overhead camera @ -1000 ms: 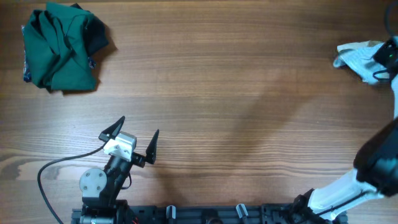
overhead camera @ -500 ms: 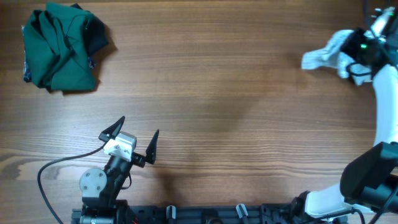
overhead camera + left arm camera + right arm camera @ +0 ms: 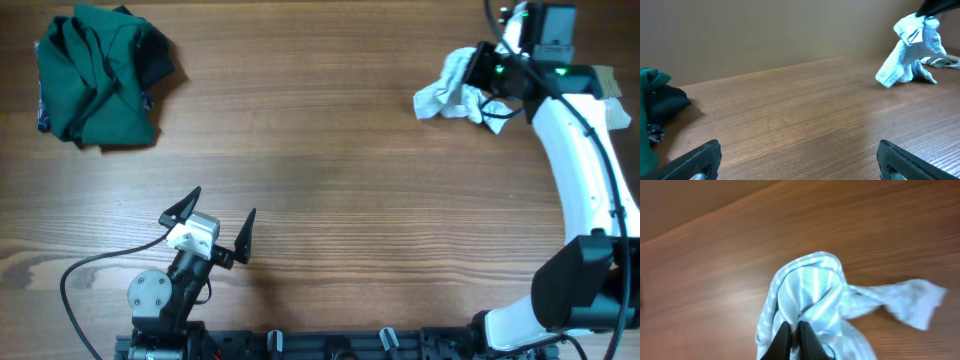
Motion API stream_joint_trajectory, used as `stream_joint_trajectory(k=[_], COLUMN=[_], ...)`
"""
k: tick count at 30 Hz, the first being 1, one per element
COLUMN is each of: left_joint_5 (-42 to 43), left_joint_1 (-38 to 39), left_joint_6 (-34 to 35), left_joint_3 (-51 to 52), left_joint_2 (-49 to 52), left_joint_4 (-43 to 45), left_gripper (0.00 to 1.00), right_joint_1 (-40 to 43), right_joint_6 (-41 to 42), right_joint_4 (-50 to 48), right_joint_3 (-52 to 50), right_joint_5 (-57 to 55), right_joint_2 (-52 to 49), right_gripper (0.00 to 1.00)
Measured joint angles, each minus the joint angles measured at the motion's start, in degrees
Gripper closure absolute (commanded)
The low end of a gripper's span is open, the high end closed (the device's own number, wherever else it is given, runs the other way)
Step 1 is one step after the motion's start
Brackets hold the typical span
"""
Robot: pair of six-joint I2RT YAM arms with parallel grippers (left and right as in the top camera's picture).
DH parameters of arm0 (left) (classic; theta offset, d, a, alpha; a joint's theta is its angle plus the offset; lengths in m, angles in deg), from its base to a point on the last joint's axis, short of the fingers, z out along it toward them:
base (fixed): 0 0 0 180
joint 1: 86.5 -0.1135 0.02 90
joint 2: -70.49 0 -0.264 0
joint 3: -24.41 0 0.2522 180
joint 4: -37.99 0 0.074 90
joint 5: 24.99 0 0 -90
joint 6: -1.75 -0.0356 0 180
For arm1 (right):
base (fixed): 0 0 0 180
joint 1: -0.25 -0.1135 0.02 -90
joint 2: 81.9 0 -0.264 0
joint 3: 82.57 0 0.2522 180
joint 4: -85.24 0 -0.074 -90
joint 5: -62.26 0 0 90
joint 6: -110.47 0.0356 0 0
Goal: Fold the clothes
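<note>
At right, right gripper pinches one striped garment; one green garment lies apart; left gripper gapes.

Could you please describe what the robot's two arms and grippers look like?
The left arm is black with a round grey joint cap and a looping black cable; the left gripper has a white body and pointed black fingers. The right arm has curved white links, black joints and a green light; the right gripper has slim black fingers.
</note>
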Motion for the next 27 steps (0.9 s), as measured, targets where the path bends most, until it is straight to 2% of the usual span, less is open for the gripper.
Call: stream_joint_trajectory(k=[6,9,10,12,14,23,27], left_joint_5=[0.00,0.00,0.00,0.00,0.00,0.00,0.00], left_joint_1=[0.00,0.00,0.00,0.00,0.00,0.00,0.00], left_joint_6=[0.00,0.00,0.00,0.00,0.00,0.00,0.00], left_joint_3=[0.00,0.00,0.00,0.00,0.00,0.00,0.00], left_joint_2=[0.00,0.00,0.00,0.00,0.00,0.00,0.00], left_joint_4=[0.00,0.00,0.00,0.00,0.00,0.00,0.00], left_gripper=[0.00,0.00,0.00,0.00,0.00,0.00,0.00], right_joint_1=[-7.98,-12.04,-13.77,-16.11,-18.40,-19.08,-18.03], right_joint_6=[2.23,3.61,4.26,4.87,5.46,7.41,7.65], right_joint_4=[-0.83,-2.10,-2.62,-3.21,-3.61,-3.72,-1.25], right_joint_3=[0.00,0.00,0.00,0.00,0.00,0.00,0.00], right_joint_5=[5.60,6.62,6.86,7.23,7.48,6.27,0.48], right_joint_2=[0.00,0.00,0.00,0.00,0.00,0.00,0.00], right_gripper=[0.96,0.75,0.61,0.53,0.41,0.27,0.26])
